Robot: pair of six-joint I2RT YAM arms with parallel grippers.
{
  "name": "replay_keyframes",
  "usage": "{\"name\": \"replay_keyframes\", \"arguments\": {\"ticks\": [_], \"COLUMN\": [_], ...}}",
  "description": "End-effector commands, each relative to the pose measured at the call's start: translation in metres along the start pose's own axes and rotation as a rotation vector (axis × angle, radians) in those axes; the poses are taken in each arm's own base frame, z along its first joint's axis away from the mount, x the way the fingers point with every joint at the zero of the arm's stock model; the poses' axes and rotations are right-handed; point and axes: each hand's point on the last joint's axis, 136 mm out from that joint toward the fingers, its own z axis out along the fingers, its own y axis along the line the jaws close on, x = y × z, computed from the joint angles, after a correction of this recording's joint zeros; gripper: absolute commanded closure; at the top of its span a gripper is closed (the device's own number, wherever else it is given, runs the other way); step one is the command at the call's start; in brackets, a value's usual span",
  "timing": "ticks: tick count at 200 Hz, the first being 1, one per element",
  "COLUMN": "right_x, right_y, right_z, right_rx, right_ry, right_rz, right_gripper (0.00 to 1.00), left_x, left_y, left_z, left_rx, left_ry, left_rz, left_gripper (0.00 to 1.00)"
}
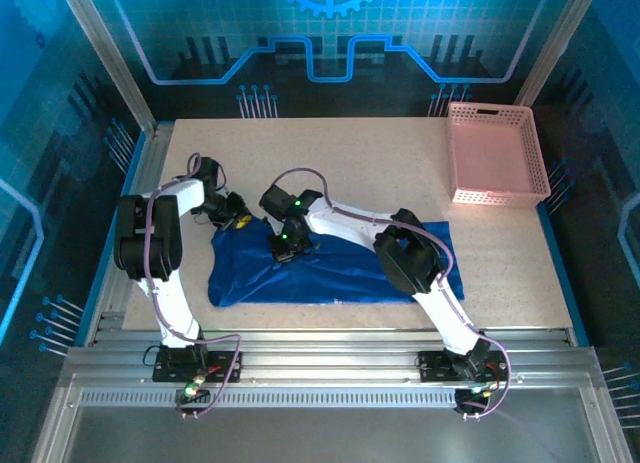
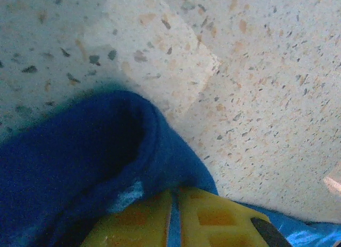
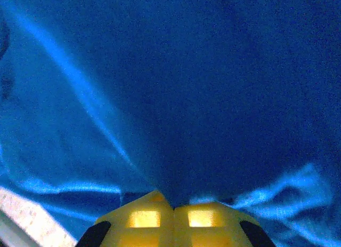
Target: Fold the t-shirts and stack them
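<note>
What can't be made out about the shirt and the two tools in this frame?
1. Which side of the t-shirt faces up: top view, cloth bunched, right arm lies across it.
2. Left tool, how much cloth is between its fingers: left wrist view, bottom edge cuts the fingers off.
3. Right tool, the same: right wrist view, too close, cut off below.
4. One shirt or several: top view, too small.

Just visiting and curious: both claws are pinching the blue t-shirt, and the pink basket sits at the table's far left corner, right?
Not quite: the top external view shows the pink basket at the far right corner of the table. The right claw is indeed pinching the blue t-shirt, but the left claw is still part open.
</note>
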Motion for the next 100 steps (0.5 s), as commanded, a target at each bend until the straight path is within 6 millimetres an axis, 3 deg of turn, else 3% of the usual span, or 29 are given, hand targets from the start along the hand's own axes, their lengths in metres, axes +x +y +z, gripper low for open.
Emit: {"name": "replay_keyframes", "arguments": {"ticks": [1,60,75,100], "right_x": [0.018,0.038,0.037,0.032], "right_y": [0.012,0.015,0.017,0.034], "right_z": [-0.022,-0.029,-0.025,-0.032], "right_rx": [-0.019,-0.024,-0.038,-0.074], "right_ry": [0.018,0.042,0.057,0.034], "right_rz": [-0.023,-0.036,-0.034,-0.074], "right_gripper": [1.00,1.00,0.80,0.63], "left_x": [-0.005,-0.009,-0.010,-0.010], "left_y": [0.025,0.023,0.022,0.020], "left_z": [0.012,0.015,0.016,0.015], "left_rx": [-0.073,-0.077,-0.076,-0.070], "left_ry": [0.010,0.020,0.024,0.029], "left_rz": [-0.014,-0.005,-0.001,0.002], "left_gripper": [0.86,0.86,0.86,0.86]}}
